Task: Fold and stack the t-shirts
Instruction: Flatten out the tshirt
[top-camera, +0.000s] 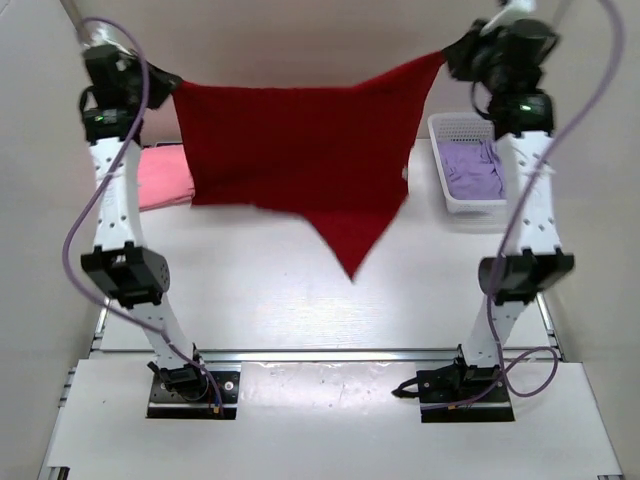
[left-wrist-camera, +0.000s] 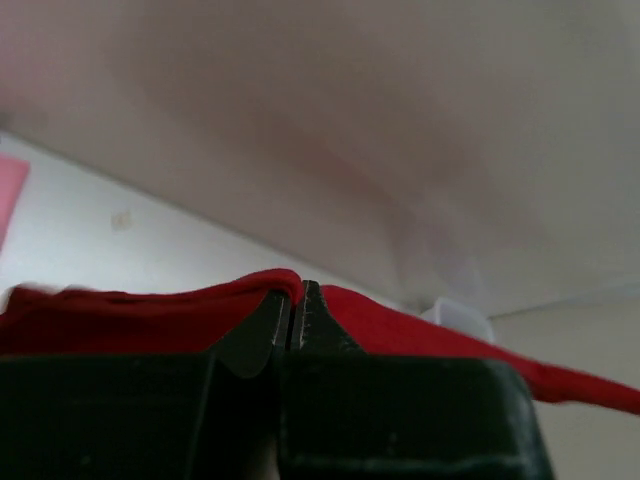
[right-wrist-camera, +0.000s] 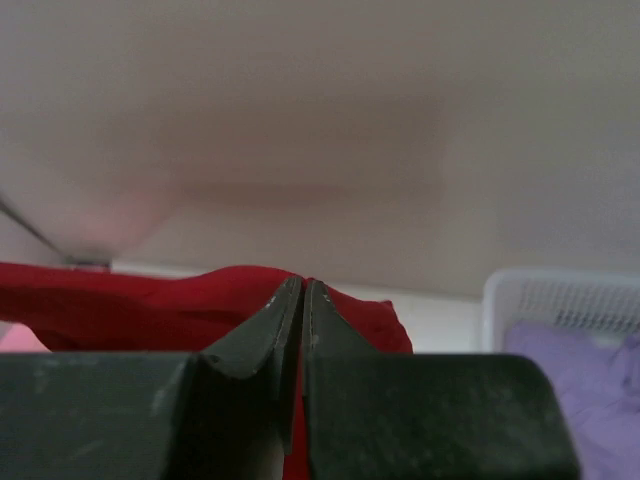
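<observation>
- The dark red t-shirt (top-camera: 300, 150) is held up in the air, stretched between both arms above the far half of the worktop (top-camera: 270, 290). Its lower edge hangs in a point and is not seen to touch the worktop.
- The left fingers (left-wrist-camera: 265, 325) are closed on the upper left edge of the cloth. Red fabric is seen bunched around the tips.
- The right fingers (right-wrist-camera: 265, 325) are closed on the upper right corner in the same way.
- Handling, as judged: the shirt is soft, light and limp, with no stiffness. Sag is seen between the two grips, and the free cloth drapes unevenly.
- A pinch at the edge is all that is needed. Shoulder seams or hem corners are the best hold, since doubled cloth is less likely to slip out.
- Slip risk is judged low, the weave being matte. No breakage risk is expected.
- The white mesh basket (top-camera: 440, 150) stands at the right, on the worktop. The lavender t-shirt (top-camera: 475, 170) lies crumpled in it and fills most of the floor. Nothing else is made out inside.
- The pink t-shirt (top-camera: 160, 178) lies at the left on the worktop, partly hidden by the left arm. Whether it is folded cannot be told.
</observation>
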